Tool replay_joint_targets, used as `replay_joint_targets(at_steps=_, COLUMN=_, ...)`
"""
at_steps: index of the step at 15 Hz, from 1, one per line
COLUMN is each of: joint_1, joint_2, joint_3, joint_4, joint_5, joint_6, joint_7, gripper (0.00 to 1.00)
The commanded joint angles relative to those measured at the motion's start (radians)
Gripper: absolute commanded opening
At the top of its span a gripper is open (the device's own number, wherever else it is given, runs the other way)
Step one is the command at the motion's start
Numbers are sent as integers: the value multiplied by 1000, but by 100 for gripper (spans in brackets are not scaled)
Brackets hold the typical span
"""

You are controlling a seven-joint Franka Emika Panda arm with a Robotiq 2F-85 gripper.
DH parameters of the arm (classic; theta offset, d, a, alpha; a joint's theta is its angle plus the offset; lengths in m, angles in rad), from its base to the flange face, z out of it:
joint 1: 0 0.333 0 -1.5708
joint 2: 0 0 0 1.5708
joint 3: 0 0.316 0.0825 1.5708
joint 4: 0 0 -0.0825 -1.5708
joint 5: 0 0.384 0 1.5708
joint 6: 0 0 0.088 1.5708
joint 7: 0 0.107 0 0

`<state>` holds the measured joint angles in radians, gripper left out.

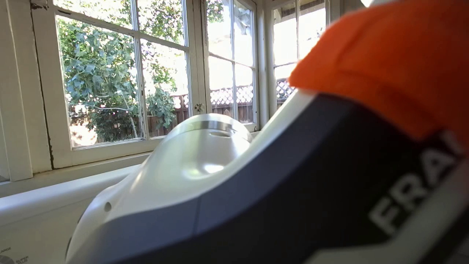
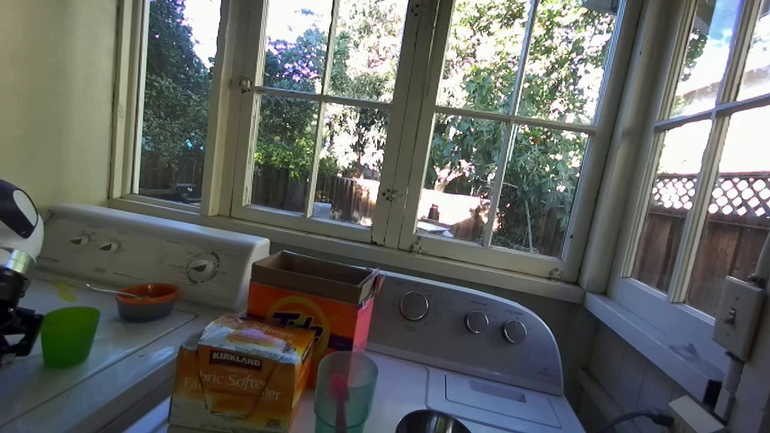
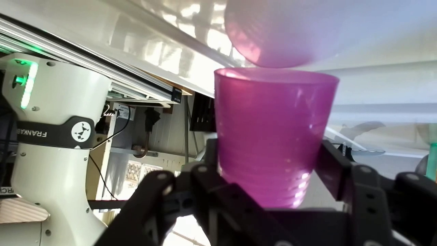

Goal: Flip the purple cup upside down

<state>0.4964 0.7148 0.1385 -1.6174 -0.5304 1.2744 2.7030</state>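
Our tool [image 3: 273,155] clasps the purple cup [image 3: 275,119] mouth-down, close over the tabletop [image 3: 368,37], inside the edge facing the robot's base [image 3: 58,102]. We judge it's held so the rim can land flat.

The purple cup [image 3: 271,136] (glossy, tapered) is rim-down between the fingers [image 3: 334,169].

The Franka Panda arm [image 1: 256,205] looms near, slanting up rightward; its wrist [image 2: 21,213] sits left, above a steeply tilted Robotiq pincer [image 3: 271,153] (fingers [image 3: 336,171] parted, gripping from two sides).
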Motion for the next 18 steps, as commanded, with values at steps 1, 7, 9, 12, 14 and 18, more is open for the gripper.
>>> replay_joint_targets(at_steps=1, joint_1=-3, joint_2=16, joint_3=-5, joint_4=16, joint_5=16, joint_6=30, joint_7=6, gripper=46)
replay_joint_targets(at_steps=7, joint_1=-5, joint_2=17, joint_3=-5, joint_4=23, joint_5=17, joint_6=30, joint_7=-1, gripper=96)
replay_joint_targets(at_steps=9, joint_1=-5, joint_2=17, joint_3=-5, joint_4=24, joint_5=18, joint_6=34, joint_7=1, gripper=100)
replay_joint_targets(at_steps=12, joint_1=-5, joint_2=12, joint_3=-6, joint_4=23, joint_5=19, joint_6=43, joint_7=8, gripper=100)
replay_joint_targets(at_steps=14, joint_1=-5, joint_2=6, joint_3=-7, joint_4=18, joint_5=21, joint_6=50, joint_7=13, gripper=100)
replay_joint_targets(at_steps=18, joint_1=-9, joint_2=-15, joint_3=-11, joint_4=3, joint_5=25, joint_6=66, joint_7=25, gripper=100)
